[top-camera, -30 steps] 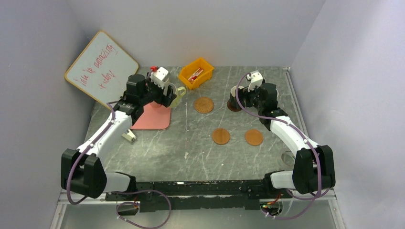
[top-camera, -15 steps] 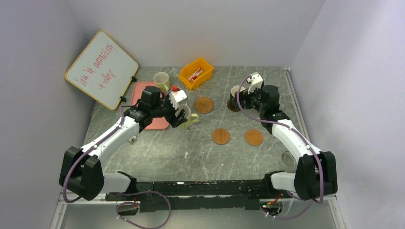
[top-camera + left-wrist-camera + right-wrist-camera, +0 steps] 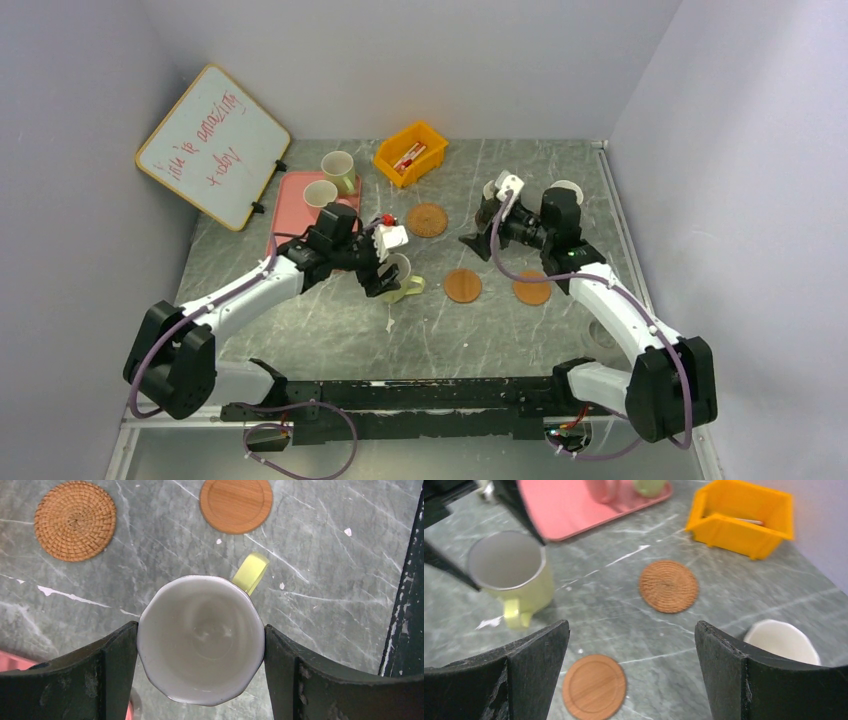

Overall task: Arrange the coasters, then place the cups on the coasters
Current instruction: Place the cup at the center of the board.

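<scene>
Your left gripper is clamping the pale green cup, rim up, its arm stretching toward the table's middle. Your right gripper is hanging wide open, empty

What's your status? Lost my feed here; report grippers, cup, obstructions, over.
Left gripper shut on green cup, short of plain coaster. Right gripper open, empty. Nothing between cup and coaster.

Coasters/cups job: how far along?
Done: woven coaster and two orange coasters laid out, all bare. In hand: left gripper holds a green mug near them; right gripper open, empty. Left: seat that mug, two mugs on the tray; another cup, base unseen.
</scene>
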{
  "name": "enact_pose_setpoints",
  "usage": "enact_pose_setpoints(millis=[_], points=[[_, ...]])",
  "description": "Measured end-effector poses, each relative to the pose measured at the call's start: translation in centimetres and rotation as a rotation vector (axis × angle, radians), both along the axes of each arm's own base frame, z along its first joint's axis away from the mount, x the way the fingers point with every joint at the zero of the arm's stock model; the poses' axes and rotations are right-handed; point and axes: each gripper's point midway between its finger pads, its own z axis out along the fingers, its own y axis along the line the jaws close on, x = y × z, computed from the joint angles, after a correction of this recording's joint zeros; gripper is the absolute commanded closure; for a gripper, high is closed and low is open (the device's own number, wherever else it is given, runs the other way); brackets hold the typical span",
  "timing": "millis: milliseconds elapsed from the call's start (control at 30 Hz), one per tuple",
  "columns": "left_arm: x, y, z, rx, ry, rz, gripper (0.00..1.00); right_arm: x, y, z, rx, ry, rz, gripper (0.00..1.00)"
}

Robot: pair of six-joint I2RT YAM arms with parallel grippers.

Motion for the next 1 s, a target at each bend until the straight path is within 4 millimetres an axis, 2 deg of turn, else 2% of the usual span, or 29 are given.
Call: enact_pose_setpoints(millis=[233,433,567,733,1000], points=[[-1.0,-0.1,-1.3,0.009,-0.013,-0.035,0.36,-4.2,4.7,-2.1,-0.082,-0.007,0.247,0.01],[-1.8,0.2,-1.3,-0.017,-0.057,-0.043,0.31,-7.7,7.7,-5.3,-0.178,0.02,0.411,0.0],[-1.9,0.1,-1.2,-0.022,-0.067,-0.05,0.28,-8.8,8.3,-6.6,-0.216,0.031,0.461,0.0],[-2.0,-0.1,-1.1,-0.026,-0.073,-0.059,0.25,-9.2,8.5,-6.9,-0.236,0.021,0.481,0.0],[-2.1,0.0,-1.2,-0.026,-0.081,-0.063,0.04,-9.2,8.6,-7.1,-0.256,0.011,0.478,0.0]])
